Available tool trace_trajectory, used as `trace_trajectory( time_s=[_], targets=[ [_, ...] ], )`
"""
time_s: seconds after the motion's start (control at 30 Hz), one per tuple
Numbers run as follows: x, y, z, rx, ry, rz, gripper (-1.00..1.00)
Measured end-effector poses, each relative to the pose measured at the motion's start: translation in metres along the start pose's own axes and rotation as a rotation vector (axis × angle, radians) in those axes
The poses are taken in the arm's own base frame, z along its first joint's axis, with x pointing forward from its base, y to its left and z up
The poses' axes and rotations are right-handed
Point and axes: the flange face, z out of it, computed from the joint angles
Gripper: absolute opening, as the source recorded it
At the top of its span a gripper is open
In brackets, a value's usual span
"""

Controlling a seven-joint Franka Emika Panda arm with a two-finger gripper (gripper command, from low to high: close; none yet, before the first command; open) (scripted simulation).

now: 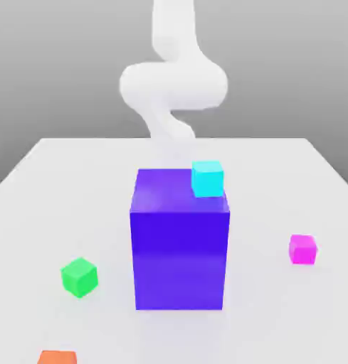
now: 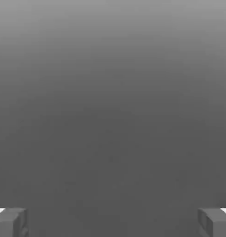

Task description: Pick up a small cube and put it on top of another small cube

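Seen in the exterior view: a white tabletop (image 1: pixel 77 185) with a big purple-blue block (image 1: pixel 180 249) standing near its middle, and a small cyan cube (image 1: pixel 208 178) resting on the block's top face at the far corner toward the exterior view's right. Found well apart from the block, near the tabletop's edge on the exterior view's right: the small magenta cube (image 1: pixel 302 249), lying flat on the surface, untouched. Noted toward the opposite edge, nearer the front: a small green cube (image 1: pixel 79 276). Cut off at the tabletop's front edge: an orange cube (image 1: pixel 57 357). Risen behind the block at the far side: the white arm (image 1: pixel 173 82), bent above the surface. Seen in the hand view: the end effector (image 2: pixel 113 222) with both grey fingertips (image 2: pixel 10 222) spread wide at opposite margins, nothing between them, nothing gripped, only plain grey ground beyond.
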Motion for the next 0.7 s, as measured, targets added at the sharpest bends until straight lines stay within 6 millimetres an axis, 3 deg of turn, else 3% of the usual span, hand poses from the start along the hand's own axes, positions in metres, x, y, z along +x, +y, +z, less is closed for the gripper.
trace_trajectory(
  time_s=[0.17, 0.33, 0.53, 0.7],
  targets=[
    [-0.087, -0.03, 0.111, -0.017, -0.201, -0.275, 0.0],
    [-0.2, -0.036, 0.191, -0.028, -0.381, -0.555, 0.0],
    [-0.346, -0.003, 0.247, -0.038, -0.581, -0.905, 0.0],
    [-0.462, 0.056, 0.262, -0.041, -0.737, -1.224, 0.0]
  ],
)
